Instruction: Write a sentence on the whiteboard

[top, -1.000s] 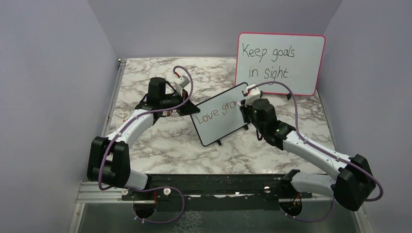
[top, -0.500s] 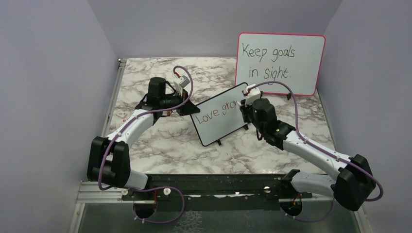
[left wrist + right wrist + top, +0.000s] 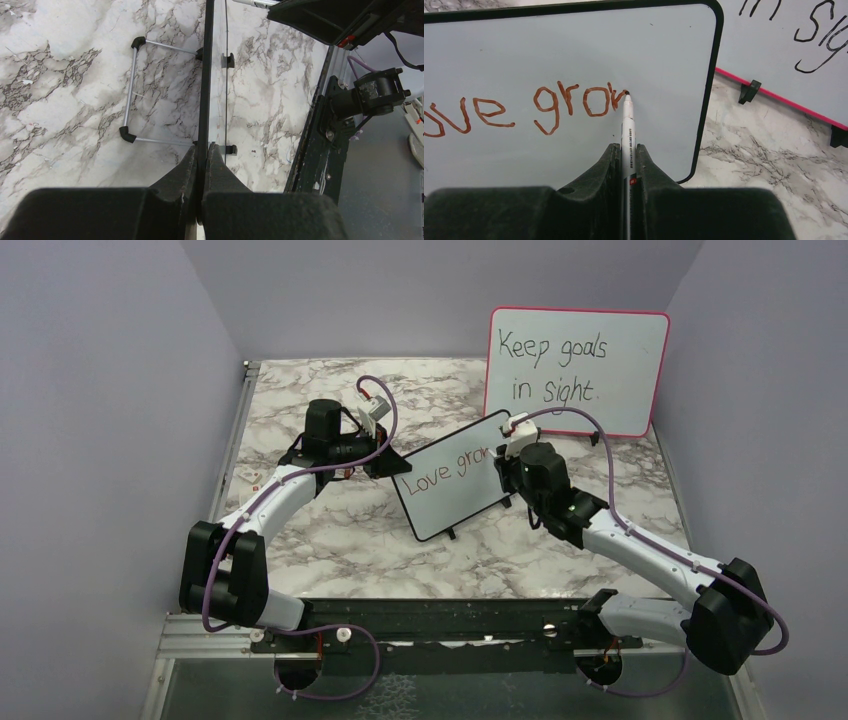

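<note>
Boards: two on the marble table [image 3: 350,530], both standing
Whiteboard [image 3: 452,477]: one, thin black frame with rounded corners, centre of the top view, set at a slant between the two arms; its right side is hidden behind the right arm
Whiteboard feet [image 3: 229,60]: two small black ones counted in the left wrist view, both resting on the table
Wire stand [image 3: 131,90]: one, thin metal with two black corner pieces, lying on the table on the far side of the whiteboard, left of it in the left wrist view
Sentence [image 3: 569,100]: one line of reddish-brown handwriting; the top view reads "Love gro", so four letters, then three, and the right wrist view adds one short unfinished stroke after the "o"
Marker [image 3: 627,120]: one, white barrel with small print, dark tip touching the whiteboard right at the end of that unfinished stroke
Right claw [image 3: 627,149]: closed tight around the marker barrel, which points up the middle of the right wrist frame
Left claw [image 3: 201,150]: pinched onto the whiteboard's edge, one finger on either face, lower centre of the left wrist frame
Pink-framed board [image 3: 578,370]: one, larger, upper right of the top view against the back wall, black handwriting in two lines, "Keep goals" over "in sight"; two black feet of it show at the right of the right wrist view
Arms: two, bases at the bottom of the top view
</note>
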Controlling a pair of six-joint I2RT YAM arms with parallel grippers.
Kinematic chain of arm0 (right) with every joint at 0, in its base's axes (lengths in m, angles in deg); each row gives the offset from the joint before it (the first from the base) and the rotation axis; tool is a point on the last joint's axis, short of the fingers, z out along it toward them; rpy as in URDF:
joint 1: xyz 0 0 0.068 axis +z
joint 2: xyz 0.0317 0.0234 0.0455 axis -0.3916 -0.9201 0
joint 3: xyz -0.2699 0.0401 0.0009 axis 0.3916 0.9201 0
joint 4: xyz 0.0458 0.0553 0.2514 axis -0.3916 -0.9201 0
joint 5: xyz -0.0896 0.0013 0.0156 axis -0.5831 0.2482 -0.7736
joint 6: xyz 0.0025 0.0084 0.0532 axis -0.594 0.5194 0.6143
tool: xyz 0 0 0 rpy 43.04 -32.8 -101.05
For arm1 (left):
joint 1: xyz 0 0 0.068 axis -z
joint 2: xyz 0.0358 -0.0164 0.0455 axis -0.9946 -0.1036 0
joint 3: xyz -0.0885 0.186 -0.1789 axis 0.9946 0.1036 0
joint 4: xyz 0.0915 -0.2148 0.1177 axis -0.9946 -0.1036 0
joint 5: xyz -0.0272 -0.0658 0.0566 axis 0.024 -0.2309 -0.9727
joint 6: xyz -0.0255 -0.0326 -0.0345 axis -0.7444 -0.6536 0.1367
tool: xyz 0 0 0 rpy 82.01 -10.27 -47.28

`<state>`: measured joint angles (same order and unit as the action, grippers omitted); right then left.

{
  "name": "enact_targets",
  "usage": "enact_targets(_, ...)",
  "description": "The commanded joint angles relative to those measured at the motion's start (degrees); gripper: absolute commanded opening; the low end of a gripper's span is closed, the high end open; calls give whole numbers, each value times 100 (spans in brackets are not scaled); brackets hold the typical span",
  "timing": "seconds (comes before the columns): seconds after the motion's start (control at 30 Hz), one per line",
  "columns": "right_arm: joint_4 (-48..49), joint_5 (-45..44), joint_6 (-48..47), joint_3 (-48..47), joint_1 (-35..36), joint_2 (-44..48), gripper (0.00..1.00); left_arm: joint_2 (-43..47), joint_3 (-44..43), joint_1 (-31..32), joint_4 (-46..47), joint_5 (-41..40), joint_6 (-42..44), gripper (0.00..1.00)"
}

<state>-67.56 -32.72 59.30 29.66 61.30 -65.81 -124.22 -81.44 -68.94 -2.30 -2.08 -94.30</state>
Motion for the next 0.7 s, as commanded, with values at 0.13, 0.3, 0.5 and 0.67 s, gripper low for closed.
enact_targets(0.13, -325, -154, 137, 108, -35, -14, 0, -284, 166, 35, -664, -1077, 663, 0)
enact_targets(0.3, -373, -160, 185, 173, -38, 31, 0, -285, 168, 31, -664, -1079, 660, 0)
enact_targets(0.5, -290, -193, 187, 211, -42, 36, 0, -278, 164, 35, -664, -1062, 669, 0)
enact_targets(0.67, -77, -215, 106, 131, -42, -14, 0, -264, 176, 35, -672, -1053, 677, 0)
